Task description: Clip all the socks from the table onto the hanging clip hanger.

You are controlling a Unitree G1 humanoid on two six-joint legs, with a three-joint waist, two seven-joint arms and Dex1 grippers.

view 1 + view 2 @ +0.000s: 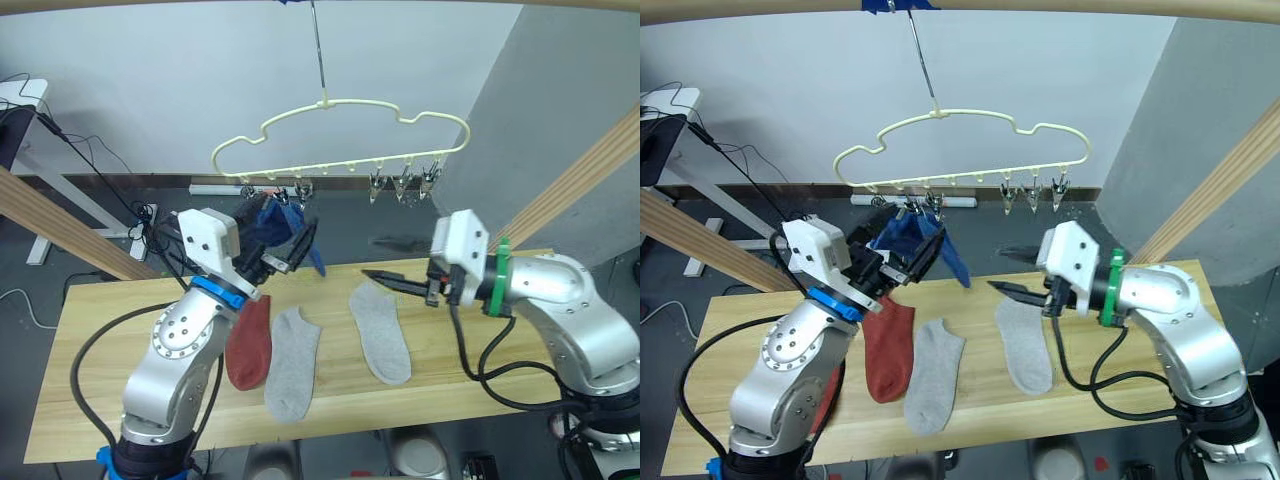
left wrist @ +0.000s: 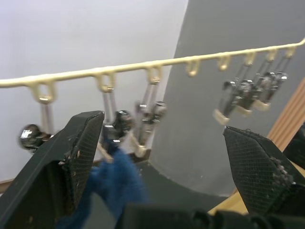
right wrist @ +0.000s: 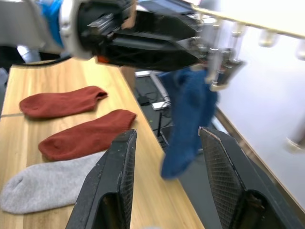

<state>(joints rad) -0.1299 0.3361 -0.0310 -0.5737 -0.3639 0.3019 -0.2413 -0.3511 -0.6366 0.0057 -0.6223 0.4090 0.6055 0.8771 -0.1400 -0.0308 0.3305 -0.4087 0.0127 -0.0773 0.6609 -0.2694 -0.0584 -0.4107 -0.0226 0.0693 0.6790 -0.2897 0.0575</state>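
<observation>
Two rust-red socks (image 3: 86,136) and two light grey socks (image 1: 293,362) are lying flat on the table (image 1: 90,330), the second red (image 3: 59,101) showing in the right wrist view and the second grey (image 1: 381,332) near the right arm. Blue socks (image 1: 912,240) are hanging from clips at the left end of the clip hanger (image 1: 340,135); their number cannot be told. The left gripper (image 1: 285,252) is hovering wide open and empty right beside them. The right gripper (image 1: 395,282) is also holding nothing, its fingers (image 3: 228,186) spread apart above the table.

No readable text, label, brand or number appears anywhere.
</observation>
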